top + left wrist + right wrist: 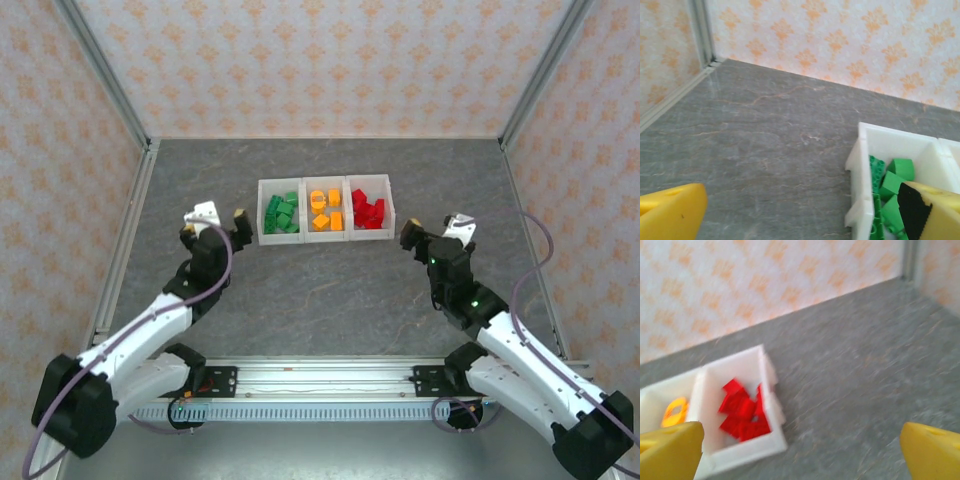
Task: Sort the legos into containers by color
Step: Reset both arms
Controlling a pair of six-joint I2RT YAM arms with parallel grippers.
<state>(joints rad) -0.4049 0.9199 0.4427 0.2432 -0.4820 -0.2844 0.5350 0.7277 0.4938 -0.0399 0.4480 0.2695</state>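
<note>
White translucent plastic bins [304,238] mid-desk [330,300] hold small green bricks [281,214], orange bricks [326,210], red bricks [367,212]. Left end effector [214,224] & right end effector [436,232]: released, empty. Risk: arm swing clips bins, spills.

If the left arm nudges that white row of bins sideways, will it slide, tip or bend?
Probably slides as one piece: the three white bins look joined and sit flat on the table. Thin walls suggest it's light, so it may skid. Low and wide, it seems unlikely to tip.
</note>
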